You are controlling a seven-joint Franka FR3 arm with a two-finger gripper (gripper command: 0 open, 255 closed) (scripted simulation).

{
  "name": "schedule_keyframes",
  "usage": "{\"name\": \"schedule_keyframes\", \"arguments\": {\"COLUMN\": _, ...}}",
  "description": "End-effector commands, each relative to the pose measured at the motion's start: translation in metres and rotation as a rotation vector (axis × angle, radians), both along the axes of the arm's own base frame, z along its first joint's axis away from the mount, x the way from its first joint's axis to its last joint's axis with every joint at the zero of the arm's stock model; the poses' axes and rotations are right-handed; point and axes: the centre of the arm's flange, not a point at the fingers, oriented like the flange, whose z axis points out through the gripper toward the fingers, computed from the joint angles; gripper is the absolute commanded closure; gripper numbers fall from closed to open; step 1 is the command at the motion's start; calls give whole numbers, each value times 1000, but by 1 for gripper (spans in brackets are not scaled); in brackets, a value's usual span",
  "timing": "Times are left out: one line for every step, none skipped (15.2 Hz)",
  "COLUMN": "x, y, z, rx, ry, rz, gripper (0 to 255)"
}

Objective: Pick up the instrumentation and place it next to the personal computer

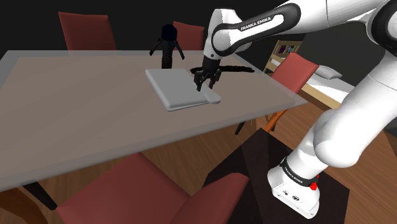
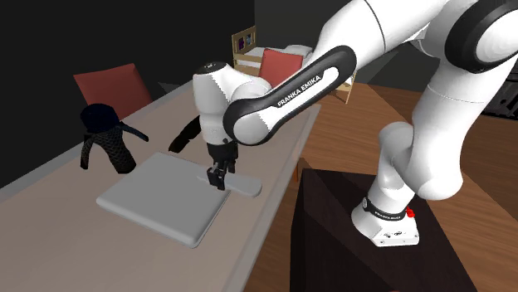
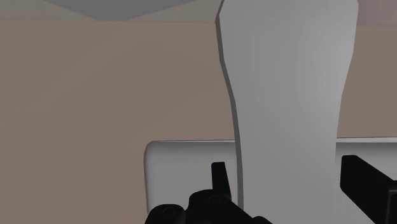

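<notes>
Red chairs point(image 1: 146, 191) stand nearest in the shoulder view. Past them, on the table point(image 1: 70, 108), the gripper point(image 1: 207, 81) hangs low over a pale flat instrument point(image 1: 213, 98) that touches the near right corner of the grey closed computer point(image 1: 173, 88). In the second exterior view, the piece lies flat across the slab's edge toward that view's right, with the fingertips just above it. In the wrist view, the fingers point(image 3: 219, 175) are spread with the instrument between them and a sliver of gap on each side, so it is not pinched. I judge this a release: rise straight up with the jaws wide so nothing drags it.
</notes>
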Motion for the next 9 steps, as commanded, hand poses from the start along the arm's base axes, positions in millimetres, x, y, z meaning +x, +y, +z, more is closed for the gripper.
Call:
{"name": "schedule_keyframes", "arguments": {"x": 12, "y": 27, "z": 3, "rx": 1, "ry": 0, "rz": -1, "gripper": 255}}
{"name": "schedule_keyframes", "arguments": {"x": 17, "y": 40, "z": 3, "rx": 1, "ry": 0, "rz": -1, "gripper": 255}}
{"name": "schedule_keyframes", "arguments": {"x": 21, "y": 52, "z": 3, "rx": 1, "ry": 0, "rz": -1, "gripper": 255}}
{"name": "schedule_keyframes", "arguments": {"x": 26, "y": 64, "z": 3, "rx": 1, "ry": 0, "rz": -1, "gripper": 255}}
{"name": "schedule_keyframes", "arguments": {"x": 31, "y": 77, "z": 3, "rx": 1, "ry": 0, "rz": -1, "gripper": 255}}
{"name": "schedule_keyframes", "arguments": {"x": 35, "y": 89, "z": 3, "rx": 1, "ry": 0, "rz": -1, "gripper": 255}}
{"name": "schedule_keyframes", "arguments": {"x": 40, "y": 101, "z": 3, "rx": 1, "ry": 0, "rz": -1, "gripper": 255}}
{"name": "schedule_keyframes", "arguments": {"x": 44, "y": 114, "z": 3, "rx": 1, "ry": 0, "rz": -1, "gripper": 255}}
{"name": "schedule_keyframes", "arguments": {"x": 49, "y": 126, "z": 3, "rx": 1, "ry": 0, "rz": -1, "gripper": 255}}
